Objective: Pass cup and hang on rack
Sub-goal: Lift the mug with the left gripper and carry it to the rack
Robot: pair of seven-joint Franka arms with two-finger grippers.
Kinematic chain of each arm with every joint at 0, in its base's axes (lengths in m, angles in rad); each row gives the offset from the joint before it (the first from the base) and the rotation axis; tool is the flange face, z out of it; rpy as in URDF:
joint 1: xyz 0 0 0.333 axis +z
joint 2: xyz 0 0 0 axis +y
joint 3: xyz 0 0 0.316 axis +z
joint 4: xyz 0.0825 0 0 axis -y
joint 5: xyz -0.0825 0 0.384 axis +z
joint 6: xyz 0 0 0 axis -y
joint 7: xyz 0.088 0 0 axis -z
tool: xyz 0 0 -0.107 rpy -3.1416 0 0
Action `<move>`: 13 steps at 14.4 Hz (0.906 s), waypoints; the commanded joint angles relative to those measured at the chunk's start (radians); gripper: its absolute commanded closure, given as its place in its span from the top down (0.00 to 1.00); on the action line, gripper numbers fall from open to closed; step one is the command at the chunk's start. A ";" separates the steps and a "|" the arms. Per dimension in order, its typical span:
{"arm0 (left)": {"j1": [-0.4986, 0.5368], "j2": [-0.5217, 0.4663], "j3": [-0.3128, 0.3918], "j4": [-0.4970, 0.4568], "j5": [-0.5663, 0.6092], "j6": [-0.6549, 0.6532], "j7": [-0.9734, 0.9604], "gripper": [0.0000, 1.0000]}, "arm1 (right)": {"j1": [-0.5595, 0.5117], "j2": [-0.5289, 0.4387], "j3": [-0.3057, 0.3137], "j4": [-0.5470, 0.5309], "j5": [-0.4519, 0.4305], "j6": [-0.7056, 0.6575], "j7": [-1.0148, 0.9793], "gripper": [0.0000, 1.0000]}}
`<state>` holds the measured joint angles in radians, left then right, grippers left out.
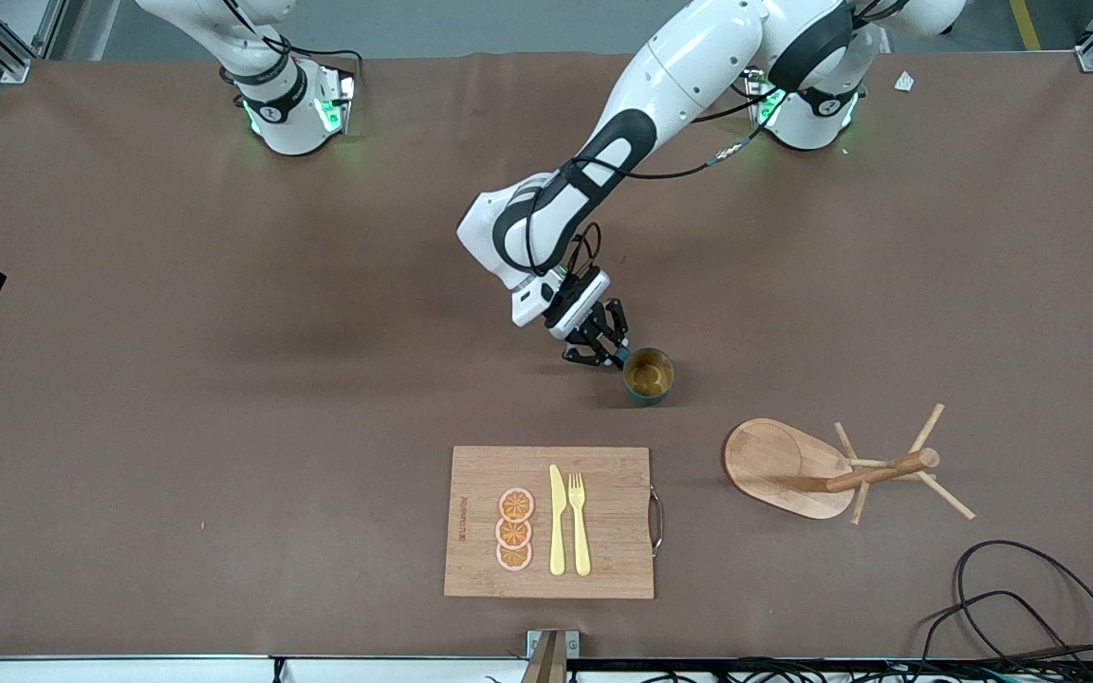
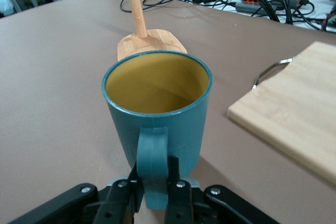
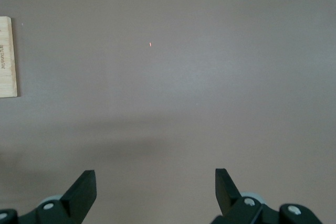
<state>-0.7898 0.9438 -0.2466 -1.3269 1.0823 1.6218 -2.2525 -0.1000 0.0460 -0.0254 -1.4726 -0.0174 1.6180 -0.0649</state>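
Note:
The dark teal cup (image 1: 649,376) with a mustard-yellow inside stands upright on the brown table, near its middle. My left gripper (image 1: 615,353) is down at the table beside it, shut on the cup's handle (image 2: 153,166). In the left wrist view the black fingers (image 2: 177,184) press both sides of the handle, and the cup (image 2: 157,103) fills the middle. The wooden rack (image 1: 874,470) stands on its oval base (image 1: 774,465), nearer to the front camera than the cup and toward the left arm's end. My right gripper (image 3: 155,182) hangs open over bare table, holding nothing.
A wooden cutting board (image 1: 546,522) with orange slices, a yellow knife and a fork lies nearer to the front camera than the cup. Its corner (image 2: 294,114) shows beside the cup. Black cables (image 1: 1030,607) lie at the table's corner near the rack.

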 commanded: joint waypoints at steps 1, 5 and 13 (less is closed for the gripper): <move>0.087 -0.092 -0.051 0.021 -0.089 0.013 0.072 0.00 | 0.043 -0.017 -0.014 -0.002 -0.001 -0.009 0.008 1.00; 0.252 -0.259 -0.082 0.031 -0.353 0.191 0.090 0.00 | 0.108 -0.017 -0.077 -0.002 -0.006 -0.004 0.008 1.00; 0.631 -0.434 -0.082 0.031 -1.046 0.366 0.324 0.00 | 0.074 -0.017 -0.050 -0.014 -0.006 -0.017 -0.007 1.00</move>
<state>-0.2386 0.5319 -0.3135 -1.2639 0.1635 1.9615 -1.9767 -0.0119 0.0460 -0.0894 -1.4667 -0.0178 1.6067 -0.0648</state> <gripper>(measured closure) 0.789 0.000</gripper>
